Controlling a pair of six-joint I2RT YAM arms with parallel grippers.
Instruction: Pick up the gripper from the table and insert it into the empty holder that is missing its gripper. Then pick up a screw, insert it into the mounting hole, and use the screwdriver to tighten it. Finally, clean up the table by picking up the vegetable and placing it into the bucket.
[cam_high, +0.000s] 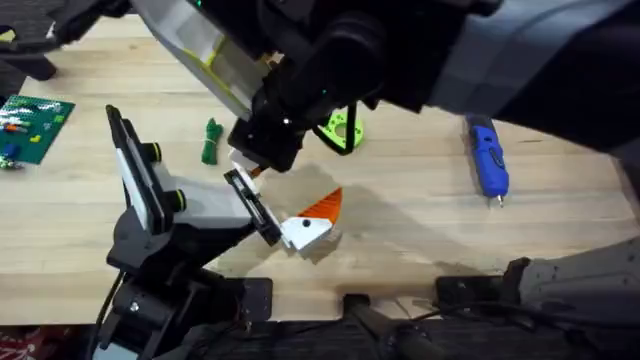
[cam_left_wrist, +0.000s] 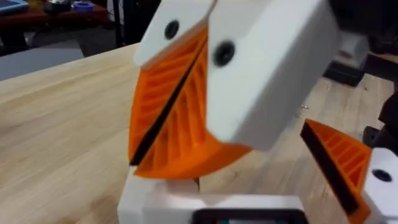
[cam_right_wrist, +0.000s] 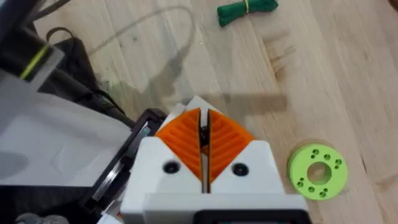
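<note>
The gripper (cam_high: 312, 220), an orange ribbed fin on a white block, sits at the tip of the holder's thin black end plate (cam_high: 252, 205). The holder (cam_high: 150, 190) stands at the left. My right gripper (cam_high: 252, 168) hangs just above that plate (cam_right_wrist: 127, 155), shut (cam_right_wrist: 203, 118) on a small dark piece that looks like a screw. My left gripper (cam_left_wrist: 140, 152) is open and empty, low over the table, with the orange gripper (cam_left_wrist: 339, 165) as its own finger. The blue screwdriver (cam_high: 488, 158) lies at the right. The vegetable (cam_high: 211, 141) (cam_right_wrist: 247, 10) lies behind the holder.
A lime-green ring (cam_high: 341, 128) (cam_right_wrist: 317, 171) lies just in front of the right arm. A green circuit board (cam_high: 30, 125) sits at the far left edge. The right arm crosses the table's middle, large and dark. Bare wood shows between the gripper and the screwdriver.
</note>
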